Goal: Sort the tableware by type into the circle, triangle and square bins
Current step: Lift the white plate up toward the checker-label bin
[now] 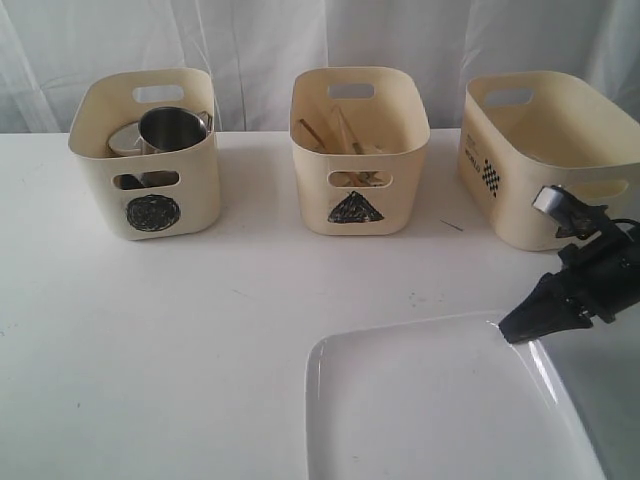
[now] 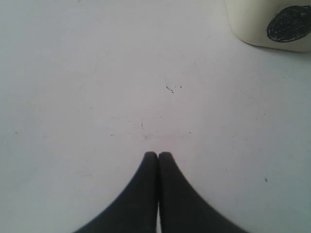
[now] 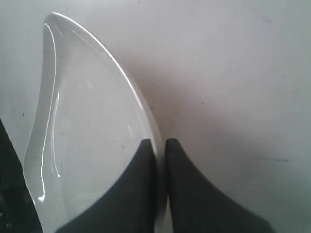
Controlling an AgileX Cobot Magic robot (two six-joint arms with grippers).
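The large white plate (image 1: 430, 400) lies at the front of the table, tilted up on its right side. My right gripper (image 1: 507, 329) is shut on the plate's rim (image 3: 154, 131), one finger inside and one outside, as the right wrist view shows (image 3: 159, 141). The circle bin (image 1: 148, 155) holds steel mugs (image 1: 172, 127). Wooden chopsticks (image 1: 335, 130) lie in the triangle bin (image 1: 357, 150). The wider bin (image 1: 545, 155) stands at the right; its mark is checkered. My left gripper (image 2: 158, 154) is shut with nothing in it, above bare table near the circle bin (image 2: 277, 24).
A white curtain hangs behind the three bins. The white table (image 1: 200, 330) stretches left of the plate. A small dark mark lies between the triangle bin and the wider bin.
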